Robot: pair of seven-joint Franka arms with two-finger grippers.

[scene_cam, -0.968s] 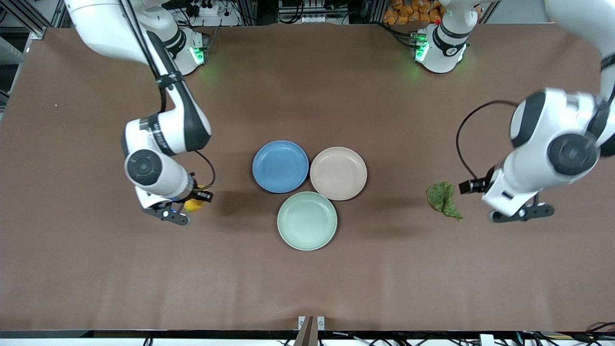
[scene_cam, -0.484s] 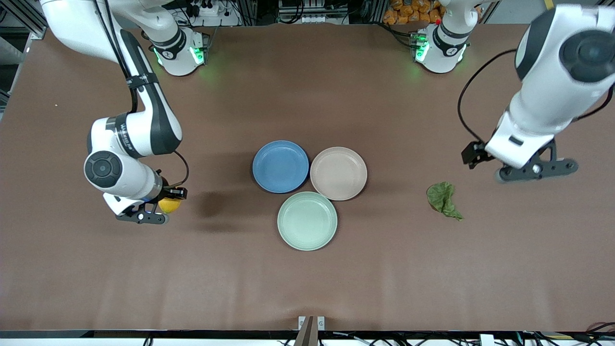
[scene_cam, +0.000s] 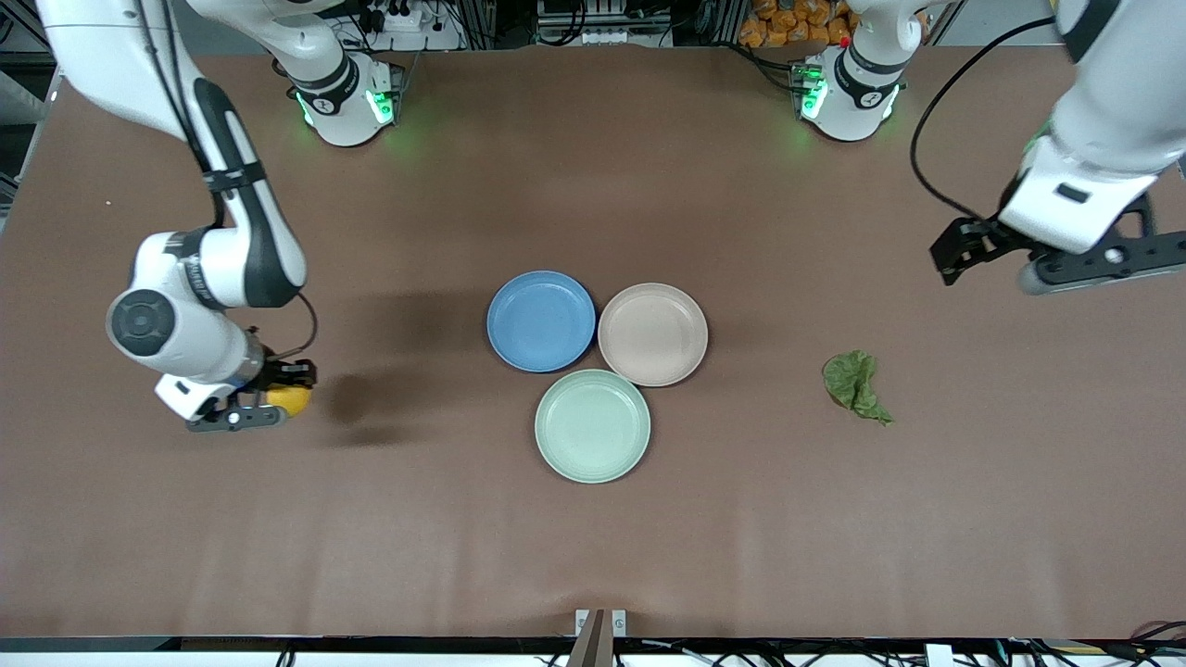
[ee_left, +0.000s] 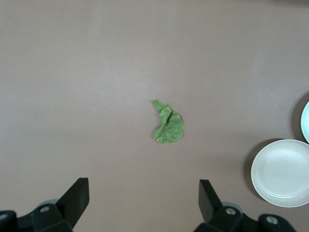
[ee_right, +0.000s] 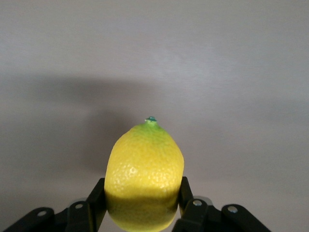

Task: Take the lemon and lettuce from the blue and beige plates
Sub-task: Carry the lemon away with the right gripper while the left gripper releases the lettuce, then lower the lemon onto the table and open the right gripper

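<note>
My right gripper [scene_cam: 264, 406] is shut on the yellow lemon [scene_cam: 288, 399] and holds it above the bare table toward the right arm's end; the lemon [ee_right: 144, 176] fills the right wrist view between the fingers. The dark green lettuce [scene_cam: 855, 384] lies on the table toward the left arm's end, apart from the plates, and shows in the left wrist view [ee_left: 168, 126]. My left gripper [scene_cam: 1084, 267] is open and empty, raised over the table at the left arm's end. The blue plate [scene_cam: 540, 320] and the beige plate [scene_cam: 652, 333] sit side by side at mid-table, both empty.
A mint-green plate [scene_cam: 592, 425], empty, lies nearer the front camera, touching the other two plates. The beige plate also shows at the edge of the left wrist view [ee_left: 282, 172]. The table is covered in brown cloth.
My right gripper has carried the lemon away from the plates toward the right arm's end. My left gripper has risen and drawn away from the lettuce, which has stayed put.
</note>
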